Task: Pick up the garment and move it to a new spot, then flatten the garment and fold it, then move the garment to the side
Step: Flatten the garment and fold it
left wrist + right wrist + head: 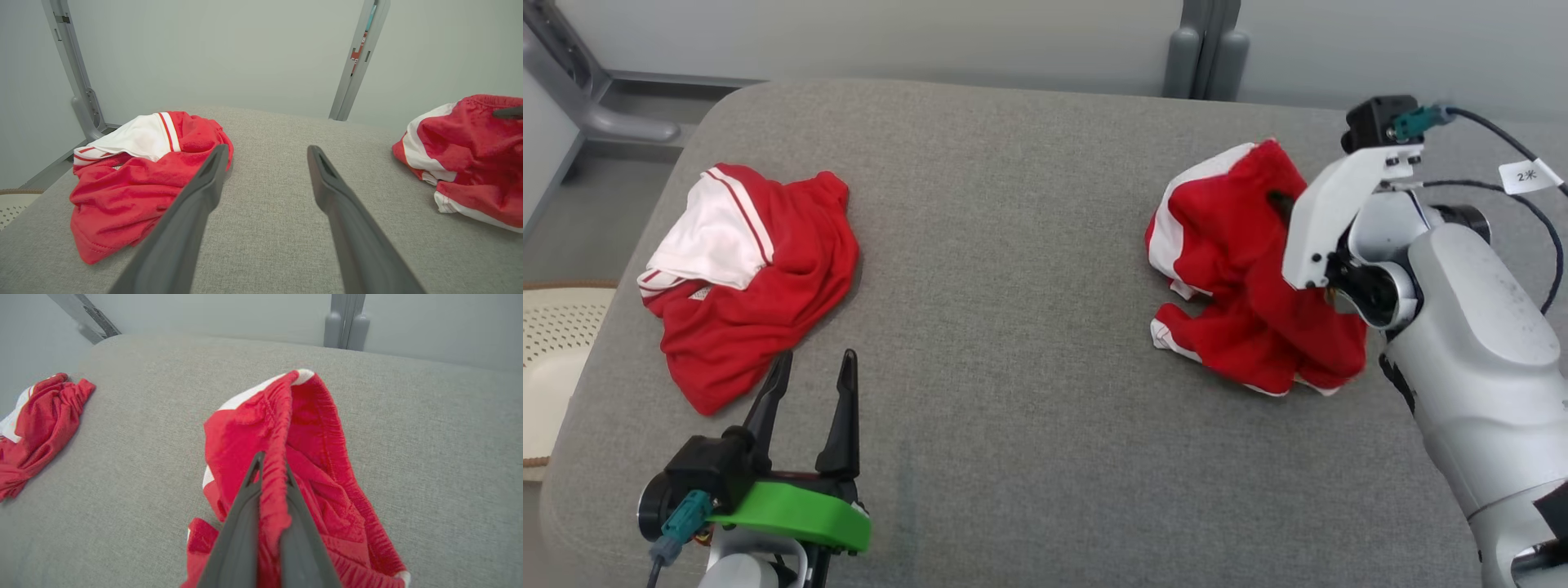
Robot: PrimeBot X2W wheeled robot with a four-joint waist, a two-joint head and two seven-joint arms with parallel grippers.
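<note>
We see our right gripper point(272, 468) pinched tight on a ribbed red edge of the bunched red-and-white cloth point(322, 457), whose far rim stands up off the grey padded surface point(429, 457). Well apart to the left lies the garment point(36, 424), crumpled.

Bunched red-and-white shorts point(1225, 245) sit at three o'clock on the grey padded table point(1029, 245) — a grey post point(1207, 49) stands beyond at twelve, a pale perforated basket point(556, 343) at nine.
</note>
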